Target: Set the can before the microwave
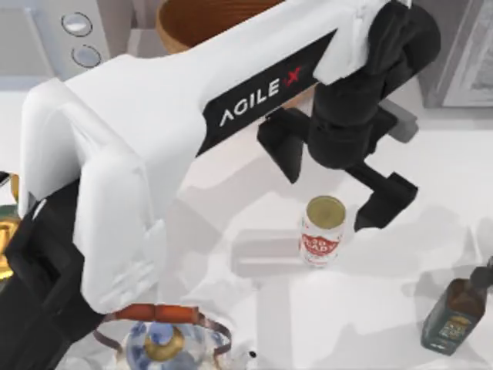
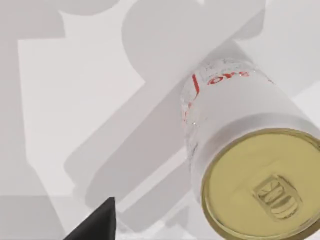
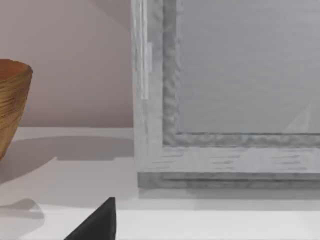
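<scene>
The can [image 1: 323,231] stands upright on the white table, right of centre; it is white with a red label and a dull gold lid [image 2: 262,192]. My left gripper [image 1: 335,173] hangs open just behind and above it, one black finger [image 1: 281,150] to its left and the other [image 1: 385,200] to its right, with nothing held. In the left wrist view the can [image 2: 240,115] is close below. The microwave [image 1: 65,38], pale with two round silver dials, sits at the back left corner. My right arm is parked, its wrist view facing a grey appliance.
A wooden bowl [image 1: 208,19] stands at the back centre beside the microwave, and a darker grey appliance [image 1: 462,54] at the back right. A dark brown bottle [image 1: 454,312] stands at the front right. A teapot with a red handle [image 1: 166,339] sits at the front.
</scene>
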Available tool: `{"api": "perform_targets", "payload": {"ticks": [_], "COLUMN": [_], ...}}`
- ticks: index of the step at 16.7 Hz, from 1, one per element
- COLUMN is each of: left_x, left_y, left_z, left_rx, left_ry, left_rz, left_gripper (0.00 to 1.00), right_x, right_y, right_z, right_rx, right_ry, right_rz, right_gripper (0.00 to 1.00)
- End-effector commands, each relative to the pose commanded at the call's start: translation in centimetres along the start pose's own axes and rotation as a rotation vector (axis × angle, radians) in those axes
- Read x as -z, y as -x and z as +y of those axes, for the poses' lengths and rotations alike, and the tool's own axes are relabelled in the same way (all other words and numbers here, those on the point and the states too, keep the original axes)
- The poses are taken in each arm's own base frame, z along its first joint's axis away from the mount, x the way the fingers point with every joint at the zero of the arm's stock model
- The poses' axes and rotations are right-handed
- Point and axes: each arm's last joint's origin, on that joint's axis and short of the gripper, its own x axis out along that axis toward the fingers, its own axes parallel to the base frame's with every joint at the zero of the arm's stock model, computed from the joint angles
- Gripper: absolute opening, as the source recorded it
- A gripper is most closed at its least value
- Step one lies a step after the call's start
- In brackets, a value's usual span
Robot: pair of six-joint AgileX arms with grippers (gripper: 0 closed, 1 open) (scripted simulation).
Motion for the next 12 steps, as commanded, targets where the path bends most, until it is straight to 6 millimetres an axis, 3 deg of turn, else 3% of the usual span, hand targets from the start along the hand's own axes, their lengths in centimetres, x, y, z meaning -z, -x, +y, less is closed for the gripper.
{"api": "perform_targets", "payload": {"ticks": [7,12], "left_x": [-0.1,-0.1], "left_y": [-0.5,-4.6], "left_z": [0.0,-0.1], "left_rx": [0.0,0.0], "left_ry": [-0.002,-0.003], "left_rz": [0.003,0.008], "left_gripper": [1.0,1.0], "right_x": [0.0,0.0], "right_y": [0.0,0.0], "right_z": [0.0,0.0], "right_rx": [0.0,0.0], "right_ry": [0.0,0.0], "right_rz": [0.0,0.0], "right_gripper": [1.0,1.0]}}
